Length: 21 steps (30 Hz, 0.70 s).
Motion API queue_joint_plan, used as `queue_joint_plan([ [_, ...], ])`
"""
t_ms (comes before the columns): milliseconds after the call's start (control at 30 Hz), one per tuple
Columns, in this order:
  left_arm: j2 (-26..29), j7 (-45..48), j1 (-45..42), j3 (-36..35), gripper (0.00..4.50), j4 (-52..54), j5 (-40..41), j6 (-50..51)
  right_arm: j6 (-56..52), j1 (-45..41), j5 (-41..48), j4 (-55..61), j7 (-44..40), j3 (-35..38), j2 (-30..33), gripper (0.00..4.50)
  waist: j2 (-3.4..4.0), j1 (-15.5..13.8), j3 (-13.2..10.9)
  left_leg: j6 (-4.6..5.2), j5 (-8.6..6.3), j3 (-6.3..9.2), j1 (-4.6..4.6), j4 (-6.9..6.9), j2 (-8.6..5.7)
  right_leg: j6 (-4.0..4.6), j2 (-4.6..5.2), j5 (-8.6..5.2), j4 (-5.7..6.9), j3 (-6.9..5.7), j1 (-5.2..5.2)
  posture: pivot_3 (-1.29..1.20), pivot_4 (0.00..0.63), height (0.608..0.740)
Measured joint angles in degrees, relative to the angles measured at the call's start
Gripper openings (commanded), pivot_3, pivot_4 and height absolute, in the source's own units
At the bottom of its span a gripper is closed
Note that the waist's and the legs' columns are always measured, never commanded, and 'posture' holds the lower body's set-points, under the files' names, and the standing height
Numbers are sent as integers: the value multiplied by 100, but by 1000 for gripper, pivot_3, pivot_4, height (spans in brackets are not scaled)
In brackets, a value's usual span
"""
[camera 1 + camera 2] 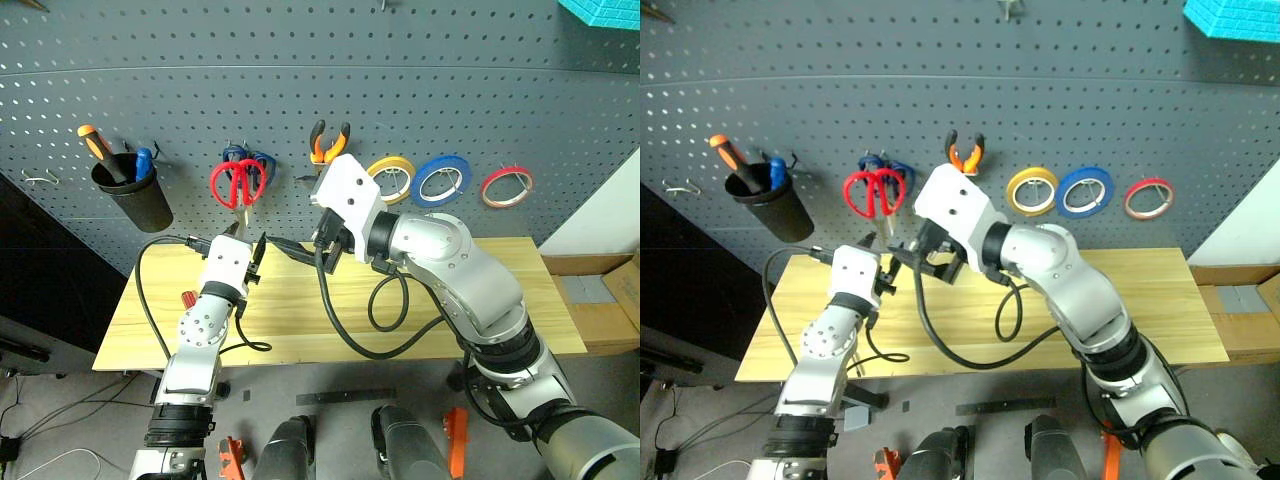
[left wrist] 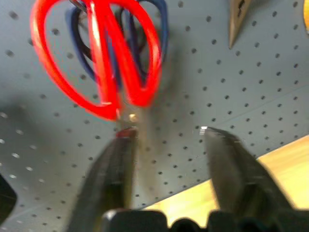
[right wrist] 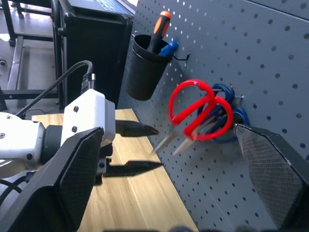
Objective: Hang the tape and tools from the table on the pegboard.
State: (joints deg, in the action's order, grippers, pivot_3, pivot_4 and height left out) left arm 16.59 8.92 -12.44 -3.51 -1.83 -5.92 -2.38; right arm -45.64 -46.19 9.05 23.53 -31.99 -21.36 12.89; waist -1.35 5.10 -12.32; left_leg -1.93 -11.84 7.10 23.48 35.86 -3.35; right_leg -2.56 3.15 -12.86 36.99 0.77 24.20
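The red-handled scissors (image 1: 237, 183) hang on the pegboard (image 1: 300, 80), in front of blue-handled scissors, with their blades pointing down. My left gripper (image 2: 166, 133) is open just below them, and the blade tips lie near the gap between its fingers without being gripped. My right gripper (image 3: 169, 130) is open with nothing in it and hovers close beside the left one, above the table (image 1: 480, 300). The orange-and-black pliers (image 1: 330, 143) and the red tape (image 1: 507, 186) hang further right. A small red object (image 1: 187, 298) lies on the table beside my left arm.
A black cup (image 1: 130, 190) holding an orange-handled screwdriver hangs at the left of the board. A yellow roll (image 1: 392, 178) and a blue roll (image 1: 443, 180) hang between the pliers and the red tape. Cables trail over the tabletop.
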Motion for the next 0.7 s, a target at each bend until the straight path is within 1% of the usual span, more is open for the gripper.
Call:
queue_joint_plan([
  [33, -1, 0, 26, 2, 3953, 21, 0, 90, -1, 15, 0, 0, 1, -4, 2, 4500, 0, 2, 0, 0, 0, 0, 0, 0, 0, 0, 0, 0, 1, 0, 0, -185, 197, 740],
  [133, -1, 54, 237, -2, 3953, 211, 41, 425, -105, 105, 7, 28, -1, -8, 58, 4500, 0, 5, 0, 0, 0, -2, 0, 0, 0, 0, 0, 0, 0, 3, 0, -170, 203, 740],
  [233, -11, 150, 787, -137, 3953, 652, 293, 1077, -512, 538, 66, 286, -20, -126, 276, 4500, 0, 4, 0, 1, -1, -2, -1, -6, 0, 0, 3, -1, -3, 6, 1, -157, 209, 740],
  [300, -49, 190, 1154, -334, 3953, 876, 574, 1732, -829, 860, 124, 389, -27, -318, 415, 4500, 4, 1, -6, 1, -1, 1, 0, -6, 0, 1, 4, -2, -1, 5, 3, -142, 219, 740],
  [367, -274, 109, 1222, -754, 3953, 1033, 1041, 2790, -1073, 958, 125, 403, 45, -423, 365, 4500, 9, -1, -13, 1, 0, 5, 0, 3, 3, 1, 3, -2, 9, 0, 2, -137, 236, 740],
  [433, -372, -84, 1121, -1162, 3953, 1073, 1375, 3766, -1303, 948, 124, 409, 210, -476, 127, 4500, 4, 5, -25, 1, 0, 13, -7, 8, 14, 0, -1, -1, 13, -10, -5, -136, 250, 740],
  [500, -266, -231, 891, -1494, 3953, 981, 1541, 4496, -1567, 879, 125, 353, 368, -501, -179, 4500, -11, 7, -64, 0, 1, 23, -19, 8, 19, 0, -7, -1, 21, -27, -13, -138, 261, 740],
  [633, 53, -613, -147, -2281, 3953, 115, 1771, 5340, -1831, 620, 125, -149, 571, -601, -682, 4500, -19, 1, -139, -2, 3, 33, -23, 7, 17, 0, -16, -1, 22, -46, -15, -147, 284, 740],
  [700, 144, -747, -492, -2502, 3953, -259, 1845, 5513, -1876, 601, 124, -345, 601, -657, -742, 4500, -16, -1, -152, -3, 1, 21, -21, -1, 3, 1, -6, -2, 7, -34, -14, -147, 287, 740],
])
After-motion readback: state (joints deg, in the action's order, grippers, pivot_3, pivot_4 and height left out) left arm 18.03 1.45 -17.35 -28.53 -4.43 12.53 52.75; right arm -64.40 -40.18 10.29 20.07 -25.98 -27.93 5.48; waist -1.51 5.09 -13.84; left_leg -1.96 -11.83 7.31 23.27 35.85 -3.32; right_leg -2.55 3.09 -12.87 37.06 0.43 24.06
